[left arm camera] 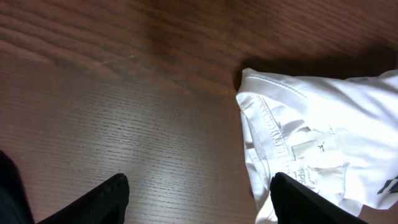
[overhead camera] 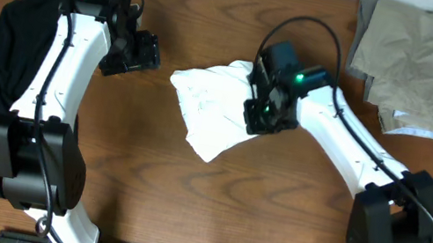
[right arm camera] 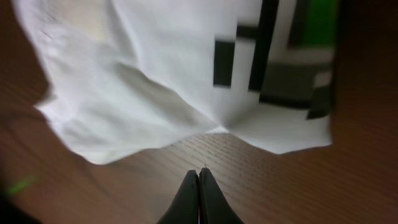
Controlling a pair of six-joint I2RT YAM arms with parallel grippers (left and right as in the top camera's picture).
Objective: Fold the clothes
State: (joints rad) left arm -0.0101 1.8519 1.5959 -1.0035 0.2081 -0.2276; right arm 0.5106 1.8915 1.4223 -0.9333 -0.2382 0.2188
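A crumpled white garment with a black and green print lies at the table's middle. It also shows in the left wrist view and the right wrist view. My left gripper is open and empty, over bare wood just left of the garment's collar edge, with one finger by its hem. My right gripper sits at the garment's right side. Its fingers are shut with nothing visible between them, over bare wood just short of the garment's edge.
A black garment lies at the far left under my left arm. A pile of khaki clothes lies at the back right corner. Bare wooden table shows in front of the white garment.
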